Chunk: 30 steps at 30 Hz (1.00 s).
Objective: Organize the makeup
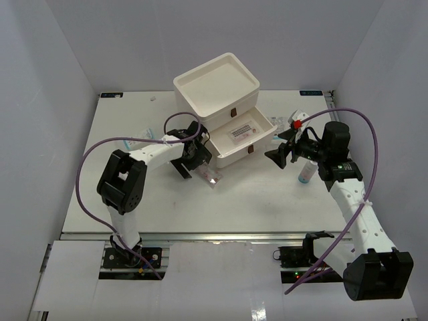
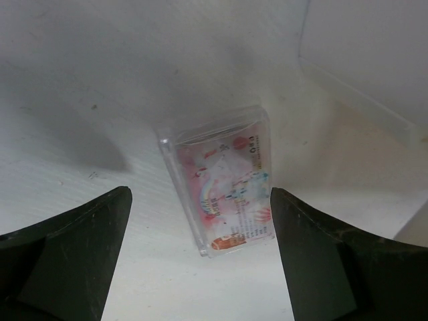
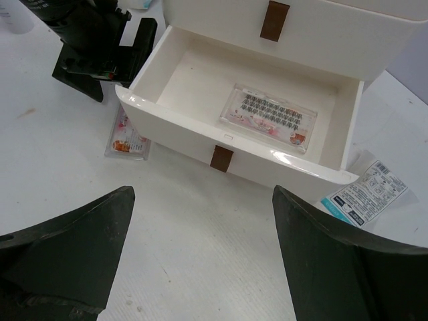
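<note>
A flat clear case with pink inside lies on the table just in front of the cream drawer box. My left gripper hovers over the case, open, with a finger on either side and neither touching it. In the top view the left gripper covers only the upper edge of this case. A second clear case lies inside the pulled-out drawer. My right gripper is open and empty over bare table, right of the drawer; in the top view this right gripper points at the drawer.
A small white-and-blue bottle stands under my right arm. A clear packet printed white and blue lies beside the drawer's right end. Another packet lies at the left, behind my left arm. The box's top tray is open.
</note>
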### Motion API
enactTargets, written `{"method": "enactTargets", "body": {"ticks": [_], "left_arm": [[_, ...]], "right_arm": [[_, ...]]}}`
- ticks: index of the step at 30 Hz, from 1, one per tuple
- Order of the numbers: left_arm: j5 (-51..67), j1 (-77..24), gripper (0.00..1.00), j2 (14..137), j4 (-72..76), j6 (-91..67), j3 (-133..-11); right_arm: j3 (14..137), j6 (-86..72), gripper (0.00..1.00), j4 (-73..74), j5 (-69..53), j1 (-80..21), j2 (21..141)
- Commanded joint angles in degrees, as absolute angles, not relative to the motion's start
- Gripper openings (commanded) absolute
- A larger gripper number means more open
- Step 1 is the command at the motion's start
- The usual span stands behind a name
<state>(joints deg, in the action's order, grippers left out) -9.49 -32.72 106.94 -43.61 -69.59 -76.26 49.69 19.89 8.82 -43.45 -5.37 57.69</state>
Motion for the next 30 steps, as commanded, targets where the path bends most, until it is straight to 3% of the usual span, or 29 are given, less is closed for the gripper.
{"method": "enactTargets", "body": {"ticks": [1, 15, 30], "left_arm": [[-11.4, -33.5, 0.96, 108.4, -46.6, -71.3, -79.9], [-10.4, -33.7, 0.96, 114.4, -51.1, -71.8, -85.3], [-11.2, -33.8, 0.88, 109.8, -48.6, -72.7, -76.6]], "right_arm": [[49.0, 19.6, 0.9, 6.8, -45.6, -4.5, 56.2], [48.5, 19.0, 0.9, 6.7, -47.6, -2.6, 55.3], [48.3, 18.5, 0.9, 6.7, -49.2, -1.6, 55.5]]}}
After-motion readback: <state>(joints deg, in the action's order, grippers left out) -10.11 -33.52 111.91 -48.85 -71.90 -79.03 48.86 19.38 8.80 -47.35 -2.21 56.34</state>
